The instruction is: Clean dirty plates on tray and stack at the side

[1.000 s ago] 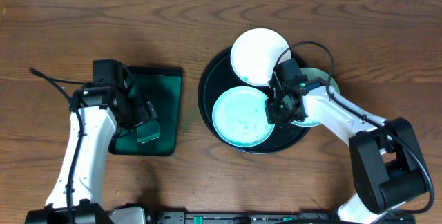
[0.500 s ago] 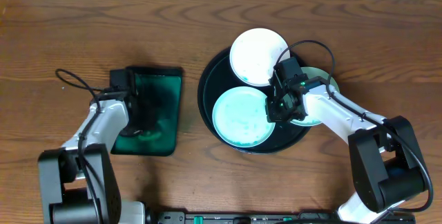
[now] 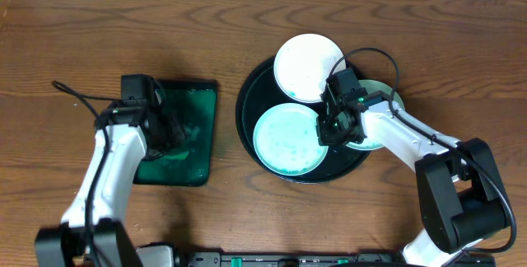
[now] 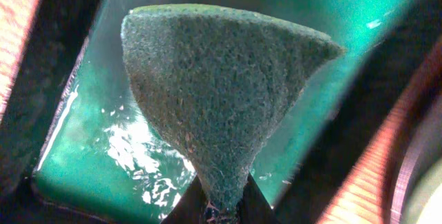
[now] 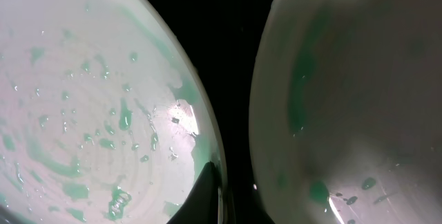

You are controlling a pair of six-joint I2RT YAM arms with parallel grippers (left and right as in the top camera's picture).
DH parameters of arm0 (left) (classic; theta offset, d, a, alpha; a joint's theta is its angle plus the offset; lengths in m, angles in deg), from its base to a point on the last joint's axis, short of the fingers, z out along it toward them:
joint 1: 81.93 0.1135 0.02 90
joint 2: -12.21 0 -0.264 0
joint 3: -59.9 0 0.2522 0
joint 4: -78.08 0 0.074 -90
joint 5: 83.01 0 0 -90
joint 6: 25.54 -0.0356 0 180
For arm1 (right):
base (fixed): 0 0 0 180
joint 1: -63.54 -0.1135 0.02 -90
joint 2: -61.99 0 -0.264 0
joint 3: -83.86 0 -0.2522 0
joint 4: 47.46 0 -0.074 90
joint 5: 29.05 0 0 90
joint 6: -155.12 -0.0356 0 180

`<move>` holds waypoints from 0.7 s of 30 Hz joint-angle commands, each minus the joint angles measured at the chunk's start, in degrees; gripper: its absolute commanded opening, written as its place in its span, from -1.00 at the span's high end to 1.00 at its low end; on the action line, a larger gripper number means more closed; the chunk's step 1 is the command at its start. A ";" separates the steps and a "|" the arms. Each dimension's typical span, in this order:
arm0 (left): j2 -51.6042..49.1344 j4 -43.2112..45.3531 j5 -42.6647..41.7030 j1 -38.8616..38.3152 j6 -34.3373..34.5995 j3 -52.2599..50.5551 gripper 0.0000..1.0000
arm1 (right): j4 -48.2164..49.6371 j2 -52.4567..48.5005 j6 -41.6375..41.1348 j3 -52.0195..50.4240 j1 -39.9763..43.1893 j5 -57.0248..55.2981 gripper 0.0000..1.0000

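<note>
Dark-brown wood-grain tabletop (image 3: 247,3), seen from overhead, with the work set out across it. Three plates are counted, all lying on the black tray (image 3: 247,106) at the right, and none is yet stacked at the side. A clean plate (image 3: 309,67) lies at the far edge. A smeared plate (image 3: 286,139), filmed teal and beaded with droplets, lies near-left. A third plate (image 5: 345,113), streaked green, lies just beside it and is largely hidden under the right arm.

The right gripper (image 5: 222,200) is set at the smeared plate's right rim. Its jaws are drawn almost together and are judged to pinch that rim, though only one fingertip (image 5: 207,189) is made out against the black. The left gripper (image 4: 219,209) is held over the green tray (image 3: 202,152), with its fingers pressed together on the narrow end of a sponge (image 4: 214,92).

Hazards, as judged:
- The wet rim may slip from so slight an edge pinch.
- A tilted plate may knock its close neighbour.
- The sponge, held only by its tip, may twist free under scrubbing pressure.
- Liquid may be dripped onto the wood in transit.

Also counted are one black tray, one green tray, one sponge and two grippers.
</note>
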 commanded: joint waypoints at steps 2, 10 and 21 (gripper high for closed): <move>7.04 0.04 0.35 -2.27 -1.46 1.90 0.86 | 0.39 -2.91 0.31 -0.83 -0.39 -2.19 0.98; 3.93 1.49 11.41 -4.50 2.01 0.31 0.86 | 0.61 -2.91 0.28 -0.83 -0.39 -2.16 0.98; -4.90 8.66 -11.32 -23.67 4.48 6.29 0.85 | 0.57 -2.91 0.31 -0.83 -0.39 -2.16 0.97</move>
